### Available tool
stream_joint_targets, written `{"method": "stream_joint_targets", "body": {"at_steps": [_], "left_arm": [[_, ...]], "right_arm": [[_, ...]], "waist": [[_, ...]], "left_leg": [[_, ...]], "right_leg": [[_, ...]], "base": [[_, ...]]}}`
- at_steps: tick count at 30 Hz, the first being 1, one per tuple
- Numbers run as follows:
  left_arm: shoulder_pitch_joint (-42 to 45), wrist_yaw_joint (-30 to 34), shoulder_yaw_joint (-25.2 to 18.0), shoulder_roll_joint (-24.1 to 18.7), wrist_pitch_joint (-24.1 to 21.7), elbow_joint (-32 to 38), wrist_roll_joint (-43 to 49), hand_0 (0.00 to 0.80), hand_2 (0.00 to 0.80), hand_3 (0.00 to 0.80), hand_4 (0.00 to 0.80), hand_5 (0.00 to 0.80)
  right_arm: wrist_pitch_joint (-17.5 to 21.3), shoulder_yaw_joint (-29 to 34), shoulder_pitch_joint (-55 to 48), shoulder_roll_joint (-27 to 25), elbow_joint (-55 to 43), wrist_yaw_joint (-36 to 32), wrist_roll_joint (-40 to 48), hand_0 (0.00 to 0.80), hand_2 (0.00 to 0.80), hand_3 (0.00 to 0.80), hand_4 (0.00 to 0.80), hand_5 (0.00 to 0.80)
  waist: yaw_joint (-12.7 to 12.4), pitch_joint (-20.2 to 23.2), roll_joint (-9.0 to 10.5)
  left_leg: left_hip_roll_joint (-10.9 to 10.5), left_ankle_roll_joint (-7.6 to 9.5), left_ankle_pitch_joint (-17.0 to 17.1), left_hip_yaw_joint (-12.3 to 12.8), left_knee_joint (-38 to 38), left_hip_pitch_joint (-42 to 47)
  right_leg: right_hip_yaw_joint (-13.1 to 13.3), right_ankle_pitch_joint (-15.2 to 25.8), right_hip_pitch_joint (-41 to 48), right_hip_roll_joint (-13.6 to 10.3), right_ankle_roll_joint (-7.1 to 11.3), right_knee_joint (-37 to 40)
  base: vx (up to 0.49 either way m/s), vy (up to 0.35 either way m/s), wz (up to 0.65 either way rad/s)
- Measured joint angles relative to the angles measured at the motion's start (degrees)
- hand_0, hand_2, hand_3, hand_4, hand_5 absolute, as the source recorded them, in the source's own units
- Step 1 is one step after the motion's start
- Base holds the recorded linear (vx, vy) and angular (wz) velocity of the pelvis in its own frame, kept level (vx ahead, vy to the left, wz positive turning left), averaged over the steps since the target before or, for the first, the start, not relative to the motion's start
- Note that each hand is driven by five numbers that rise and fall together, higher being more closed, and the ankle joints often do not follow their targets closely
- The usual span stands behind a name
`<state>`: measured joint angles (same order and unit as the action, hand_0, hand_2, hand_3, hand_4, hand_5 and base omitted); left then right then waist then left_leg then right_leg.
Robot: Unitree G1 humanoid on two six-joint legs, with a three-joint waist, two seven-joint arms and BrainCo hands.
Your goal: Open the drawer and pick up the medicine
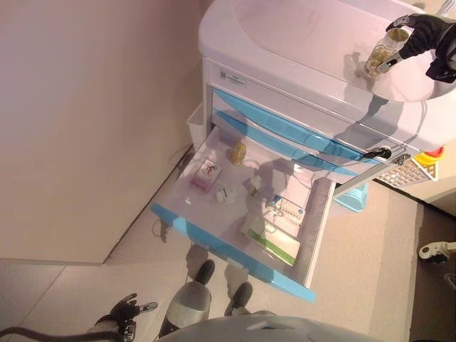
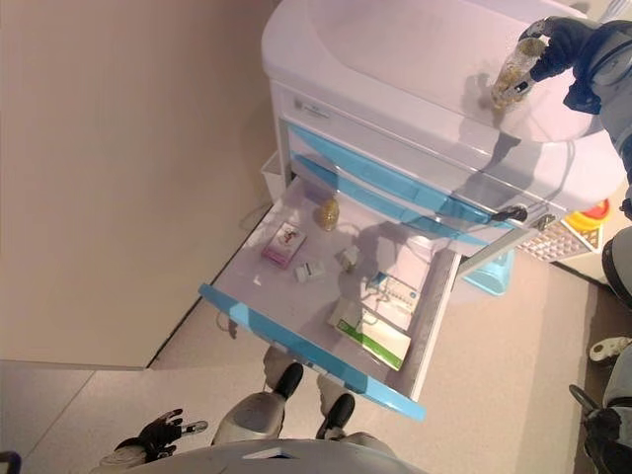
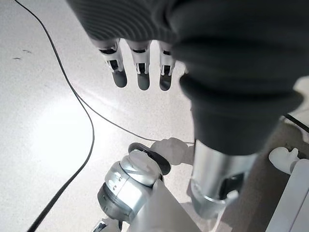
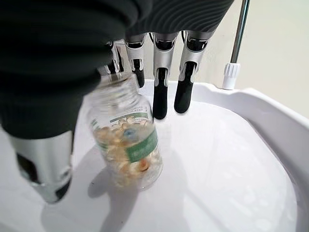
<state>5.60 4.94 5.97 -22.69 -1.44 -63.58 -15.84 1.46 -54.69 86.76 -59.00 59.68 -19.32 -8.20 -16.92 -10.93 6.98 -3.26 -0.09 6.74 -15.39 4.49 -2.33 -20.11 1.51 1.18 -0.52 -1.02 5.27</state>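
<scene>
Right hand (image 1: pixel 427 37) up over the white cart top (image 1: pixel 299 32), fingers and thumb opening round the neck of the medicine bottle (image 1: pixel 385 51) and letting it go. Clear bottle, green-banded label, yellowish capsules inside, standing upright with its base on or just above the white surface — cannot tell which. Below, the blue-fronted drawer (image 1: pixel 231 256) hanging wide open. Lying inside: a pink box (image 1: pixel 206 174) toward the left side, a second small amber bottle (image 1: pixel 237 152) near the back, a small white box (image 1: pixel 226 194) in the middle, and a green-and-white box (image 1: pixel 271 241) near the front edge. Left hand (image 1: pixel 127 311) dangling low beside the body over the floor (image 1: pixel 64 285), fingers straight and relaxed, holding nothing.
</scene>
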Motion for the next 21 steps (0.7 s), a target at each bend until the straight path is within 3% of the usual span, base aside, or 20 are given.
{"method": "stream_joint_targets", "body": {"at_steps": [21], "left_arm": [[0.00,0.52,-0.02,-0.09,-0.08,-0.17,0.00,0.000,0.000,0.000,0.000,0.000]], "right_arm": [[1.37,0.03,0.24,-0.02,0.94,4.47,0.47,0.000,0.000,0.000,0.000,0.000]], "waist": [[-0.03,0.00,0.00]], "left_leg": [[0.00,0.13,0.09,0.05,0.00,0.10]], "right_leg": [[0.03,0.00,0.04,-0.03,0.00,0.00]], "base": [[0.000,0.000,0.00]]}}
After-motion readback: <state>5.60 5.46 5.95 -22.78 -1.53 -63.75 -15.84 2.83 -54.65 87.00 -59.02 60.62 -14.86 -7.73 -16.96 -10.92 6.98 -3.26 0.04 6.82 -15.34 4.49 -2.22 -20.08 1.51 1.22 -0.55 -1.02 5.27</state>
